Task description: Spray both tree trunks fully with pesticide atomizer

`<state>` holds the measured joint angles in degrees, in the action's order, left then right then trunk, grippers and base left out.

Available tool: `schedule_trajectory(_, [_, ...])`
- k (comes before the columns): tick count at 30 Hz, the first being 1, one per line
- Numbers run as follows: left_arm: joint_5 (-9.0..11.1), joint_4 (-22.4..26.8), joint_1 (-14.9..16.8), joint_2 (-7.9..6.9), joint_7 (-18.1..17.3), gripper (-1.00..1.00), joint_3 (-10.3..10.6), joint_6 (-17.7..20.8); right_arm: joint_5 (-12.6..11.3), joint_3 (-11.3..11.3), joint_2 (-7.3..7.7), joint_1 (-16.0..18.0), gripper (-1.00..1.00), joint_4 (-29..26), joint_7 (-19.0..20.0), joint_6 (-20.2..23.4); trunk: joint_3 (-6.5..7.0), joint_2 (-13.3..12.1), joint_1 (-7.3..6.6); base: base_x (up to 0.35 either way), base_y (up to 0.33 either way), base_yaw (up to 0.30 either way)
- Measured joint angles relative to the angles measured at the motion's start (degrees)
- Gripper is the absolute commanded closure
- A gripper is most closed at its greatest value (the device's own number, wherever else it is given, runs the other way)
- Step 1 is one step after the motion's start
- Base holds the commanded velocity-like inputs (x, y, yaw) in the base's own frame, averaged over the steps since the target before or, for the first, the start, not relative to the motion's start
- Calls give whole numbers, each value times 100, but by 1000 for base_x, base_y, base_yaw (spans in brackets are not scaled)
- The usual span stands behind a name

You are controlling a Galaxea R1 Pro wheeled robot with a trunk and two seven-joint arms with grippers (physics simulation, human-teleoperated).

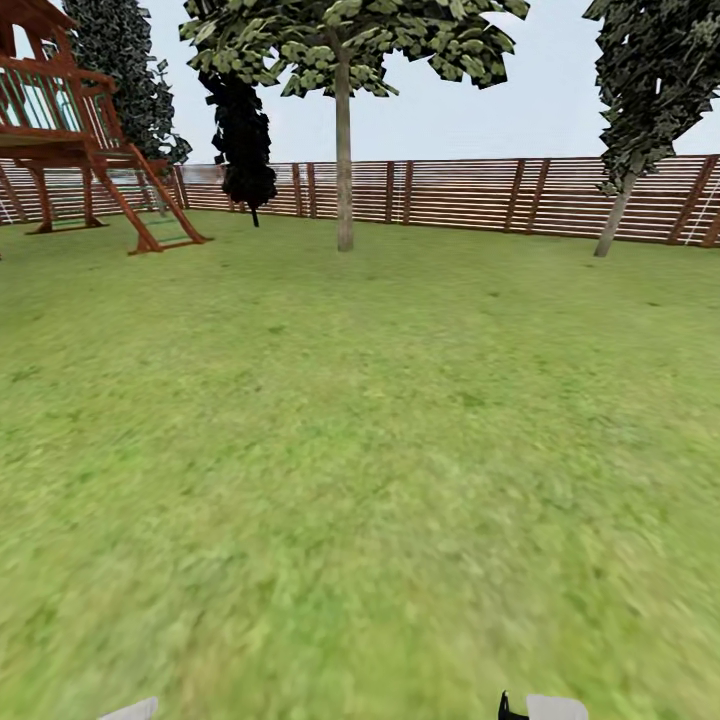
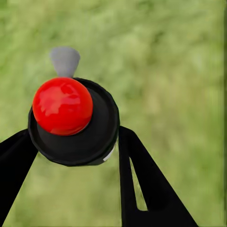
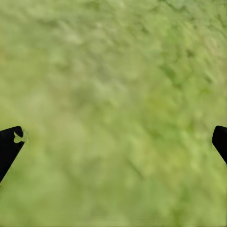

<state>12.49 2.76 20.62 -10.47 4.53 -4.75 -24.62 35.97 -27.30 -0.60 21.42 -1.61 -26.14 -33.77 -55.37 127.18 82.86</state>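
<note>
While the lawn (image 1: pixel 360 450) spreads across most of the head view, a tree (image 1: pixel 343 60) with a slim pale trunk (image 1: pixel 344 170) stands at upper centre, in front of the brown slatted fence (image 1: pixel 470 195) that runs across the top of the frame. A second tree (image 1: pixel 655 70) with a leaning pale trunk (image 1: pixel 613 225) stands at the upper right, a near-black conifer (image 1: pixel 243 135) sits left of the middle tree, and a wooden play tower (image 1: pixel 75 130) fills the upper left corner. In the left wrist view the pesticide atomizer (image 2: pixel 73 123) sits between the two black fingers (image 2: pixel 142 184) of the left gripper (image 2: pixel 75 158), seen from above: a red round cap on a black disc at centre left of the frame, with a grey nozzle pointing toward the top. The fingers press against either side of the black body, closed on it. In the right wrist view the right gripper (image 3: pixel 116 142) holds nothing; its fingertips (image 3: pixel 9 146) show at the far left and right edges of the frame, spread wide over blurred grass.
</note>
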Motion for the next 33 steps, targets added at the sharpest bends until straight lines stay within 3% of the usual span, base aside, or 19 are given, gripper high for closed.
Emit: schedule_trajectory(33, [9, 0, 0, 16, -10, 100, 6, 0, 0, 0, 0, 0, -100, -1, 0, 0, 0, 0, 0, 340, 0, 0])
